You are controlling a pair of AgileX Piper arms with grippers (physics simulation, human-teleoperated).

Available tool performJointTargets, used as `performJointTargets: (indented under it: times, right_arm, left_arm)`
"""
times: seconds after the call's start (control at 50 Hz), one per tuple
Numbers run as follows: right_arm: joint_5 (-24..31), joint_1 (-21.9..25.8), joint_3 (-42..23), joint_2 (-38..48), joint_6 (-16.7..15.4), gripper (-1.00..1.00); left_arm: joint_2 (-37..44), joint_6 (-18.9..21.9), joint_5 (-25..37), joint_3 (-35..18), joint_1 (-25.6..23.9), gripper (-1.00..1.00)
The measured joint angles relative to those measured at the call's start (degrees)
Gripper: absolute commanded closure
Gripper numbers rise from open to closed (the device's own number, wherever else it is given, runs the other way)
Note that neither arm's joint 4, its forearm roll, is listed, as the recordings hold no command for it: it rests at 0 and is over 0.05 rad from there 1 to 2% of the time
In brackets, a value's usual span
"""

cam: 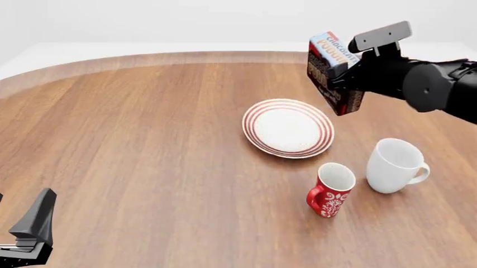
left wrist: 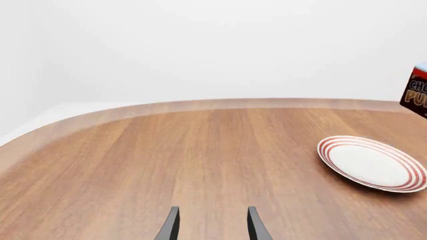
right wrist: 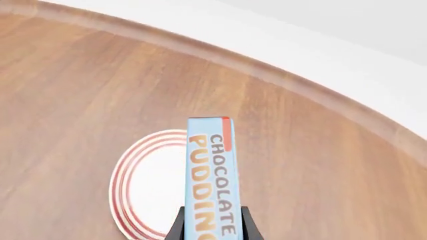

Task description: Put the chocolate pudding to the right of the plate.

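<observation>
The chocolate pudding (cam: 329, 70) is a carton with a light-blue lettered top and dark brown sides. It hangs tilted in the air above the far right rim of the plate (cam: 287, 127), with my right gripper (cam: 341, 77) shut on it. In the right wrist view the pudding (right wrist: 212, 175) stands edge-on between the two fingers (right wrist: 177, 227), and the red-ringed plate (right wrist: 143, 185) lies below it. My left gripper (left wrist: 213, 226) is open with nothing in it, low at the near left of the table (cam: 30, 229). From there the plate (left wrist: 371, 163) and a corner of the pudding (left wrist: 415, 92) show far off.
A red patterned mug (cam: 330, 190) and a white mug (cam: 395, 165) stand near the front, right of the plate. The wooden table (cam: 134, 139) has a rounded far edge against a white wall.
</observation>
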Motion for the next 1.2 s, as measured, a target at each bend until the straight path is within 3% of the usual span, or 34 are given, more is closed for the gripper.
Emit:
performJointTargets:
  times: [0.56,1.2]
  right_arm:
    - [-5.2,-10.5,-2.0,10.8,0.5,1.00]
    - [-6.6,-14.1,-9.0,24.4,-0.5,1.00]
  left_arm:
    - [0.0,0.0,0.0,0.0,0.0,-1.00]
    - [0.0,0.0,0.0,0.0,0.0,-1.00]
